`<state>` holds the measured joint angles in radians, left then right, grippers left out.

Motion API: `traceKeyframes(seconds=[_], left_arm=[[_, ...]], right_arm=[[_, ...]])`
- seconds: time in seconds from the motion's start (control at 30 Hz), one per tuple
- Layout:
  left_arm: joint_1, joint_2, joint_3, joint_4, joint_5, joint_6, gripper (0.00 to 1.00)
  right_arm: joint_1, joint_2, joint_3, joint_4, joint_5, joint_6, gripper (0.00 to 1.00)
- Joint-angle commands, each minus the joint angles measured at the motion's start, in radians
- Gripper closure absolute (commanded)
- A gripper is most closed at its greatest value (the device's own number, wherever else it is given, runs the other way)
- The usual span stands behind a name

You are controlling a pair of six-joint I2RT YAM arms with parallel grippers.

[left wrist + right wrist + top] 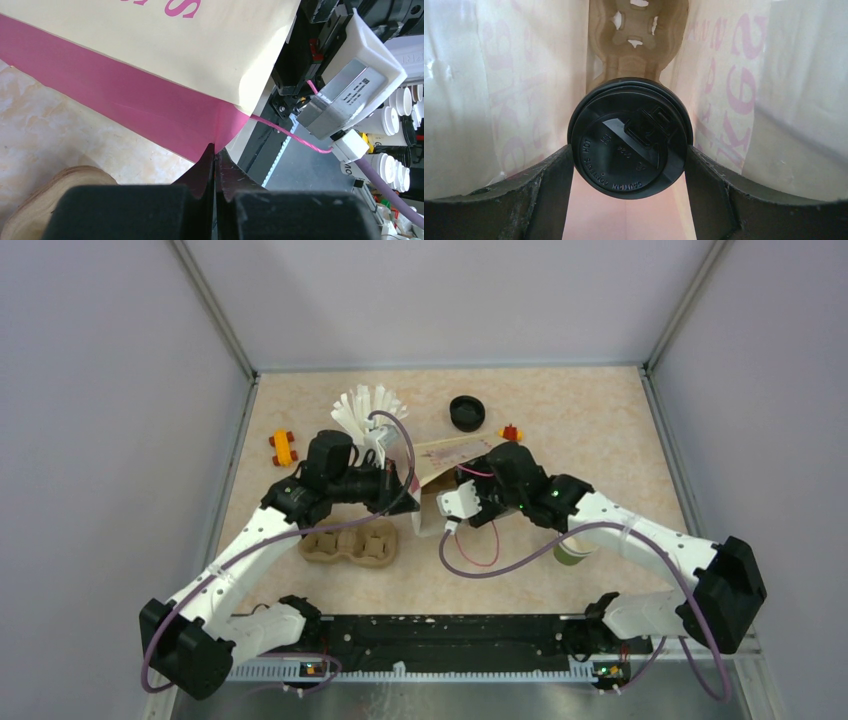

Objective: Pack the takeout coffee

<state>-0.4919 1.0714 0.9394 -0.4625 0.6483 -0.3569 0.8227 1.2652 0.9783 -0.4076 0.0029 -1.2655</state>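
Note:
The takeout coffee (630,135) shows in the right wrist view as a round black lid seen from above, inside the paper bag (734,75). Its pale sides are hidden under the lid. My right gripper (629,156) is shut on it, one finger on each side of the lid. In the top view the right gripper (449,504) reaches into the mouth of the cream and pink bag (445,455), and the cup is hidden. My left gripper (215,150) is shut on the bag's pink edge (150,115) and holds it at the left of the opening (408,492).
A brown pulp cup carrier (634,30) lies deeper in the bag. Another carrier (350,545) sits on the table under the left arm. A white cup of straws (368,415), a small black bowl, two small orange toys (284,447) and a green cup (572,552) stand around.

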Motion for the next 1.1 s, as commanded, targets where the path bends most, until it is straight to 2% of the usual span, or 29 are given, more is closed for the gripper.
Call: traceKeyframes(seconds=[0.0, 0.27, 0.53, 1.07], left_arm=[[-0.002, 0.005, 0.031, 0.031, 0.037, -0.002, 1.0], [-0.005, 0.017, 0.032, 0.033, 0.05, -0.012, 1.0], [-0.004, 0.027, 0.043, 0.034, 0.05, -0.013, 1.0], [-0.004, 0.028, 0.049, 0.023, 0.037, -0.014, 1.0]], right_arm=[[0.002, -0.025, 0.007, 0.029, -0.028, -0.04, 0.37], [-0.022, -0.001, -0.032, 0.129, -0.035, -0.014, 0.39], [-0.045, 0.021, -0.017, 0.074, -0.08, -0.032, 0.38], [-0.075, 0.024, -0.011, 0.084, -0.08, -0.062, 0.38]])
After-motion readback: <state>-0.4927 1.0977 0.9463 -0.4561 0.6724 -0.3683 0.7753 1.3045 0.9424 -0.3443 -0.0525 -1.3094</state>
